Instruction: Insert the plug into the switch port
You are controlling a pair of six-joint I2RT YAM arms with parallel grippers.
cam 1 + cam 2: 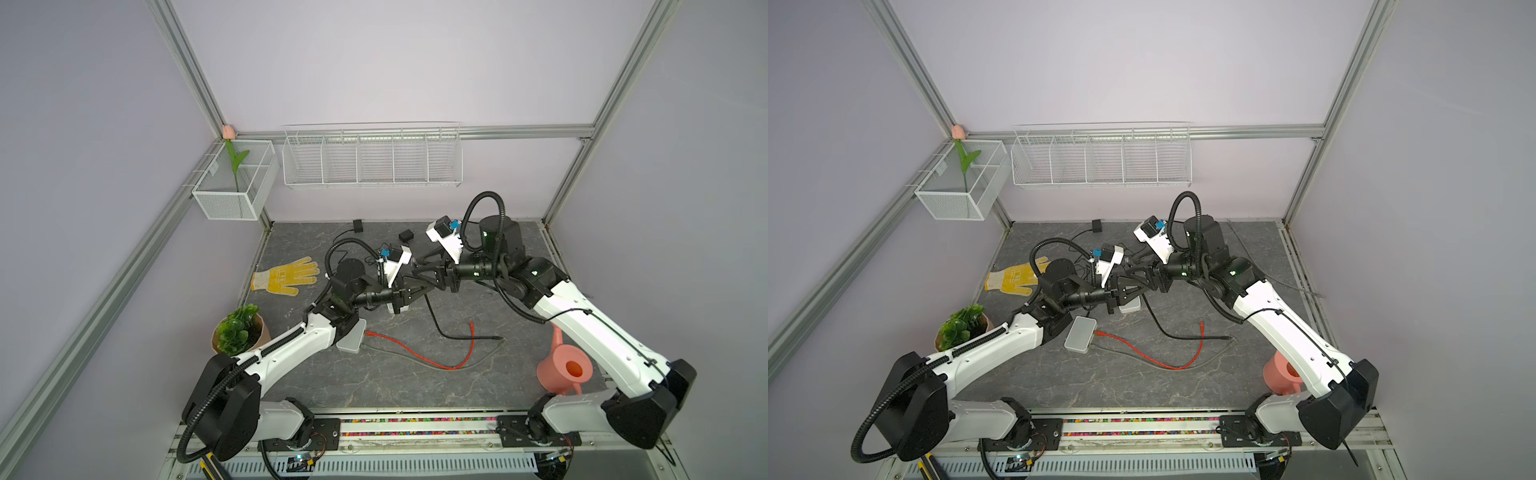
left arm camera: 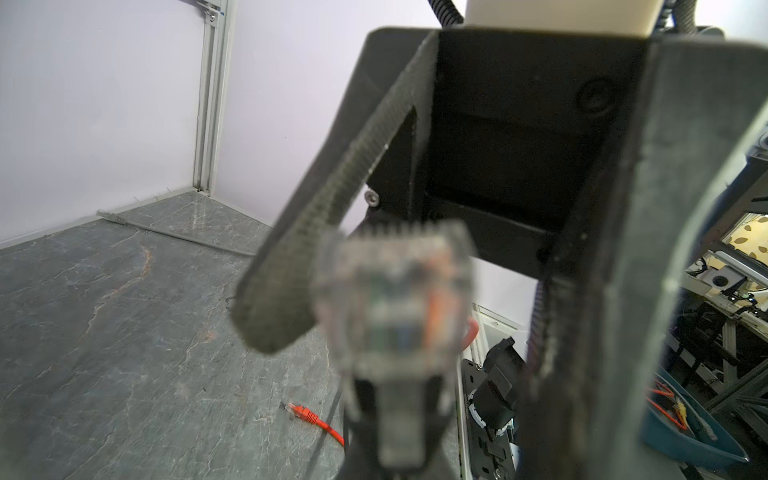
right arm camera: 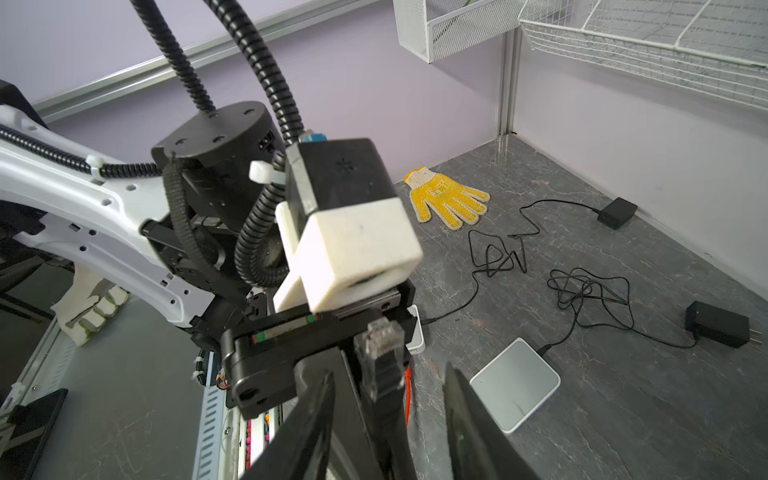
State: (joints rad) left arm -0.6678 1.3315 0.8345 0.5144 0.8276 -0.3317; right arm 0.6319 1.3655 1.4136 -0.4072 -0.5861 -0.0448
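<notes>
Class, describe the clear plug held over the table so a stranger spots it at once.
Find the grey table, then the left gripper hovering over its middle. The clear plug sticks out of its shut jaws on a black cable; the orange plug nearby lies flat on the table.

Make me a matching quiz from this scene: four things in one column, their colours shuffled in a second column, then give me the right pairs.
Things:
1. glove
2. watering can
3. plug
4. potted plant

Colours:
A. green
B. clear, see-through
C. pink
D. yellow

Pairs: 1-D, 2-C, 3-B, 4-A
</notes>
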